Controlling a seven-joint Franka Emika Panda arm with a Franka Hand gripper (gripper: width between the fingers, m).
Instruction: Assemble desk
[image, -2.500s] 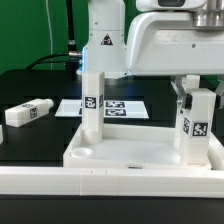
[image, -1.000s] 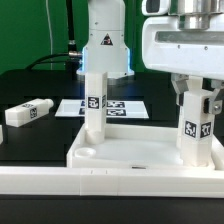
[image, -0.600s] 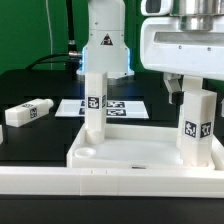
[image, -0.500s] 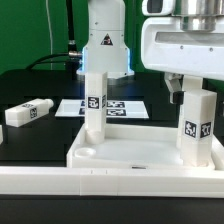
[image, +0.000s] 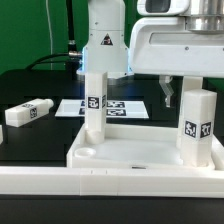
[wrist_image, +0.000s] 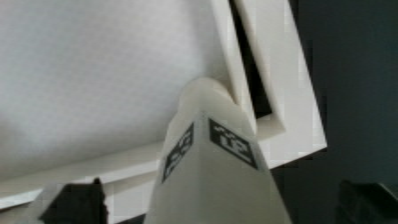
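In the exterior view, the gripper (image: 192, 86) hangs over the right leg (image: 196, 128), on the exterior view's right. Its jaws are spread wide and grip nothing. That leg stands upright in a corner of the tabletop (image: 130, 158), a second leg (image: 94, 105) stands opposite, and a loose leg (image: 27, 112) lies apart. We'd rise straight up so no finger clips it. In the wrist view, the leg sits snug in the rim's corner.

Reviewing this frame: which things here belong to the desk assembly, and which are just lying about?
Belongs to the job:
tabletop
upright leg toward the exterior view's left
upright leg toward the exterior view's right
loose leg lying flat off the tabletop

Just lying about:
marker board
long white rail in front
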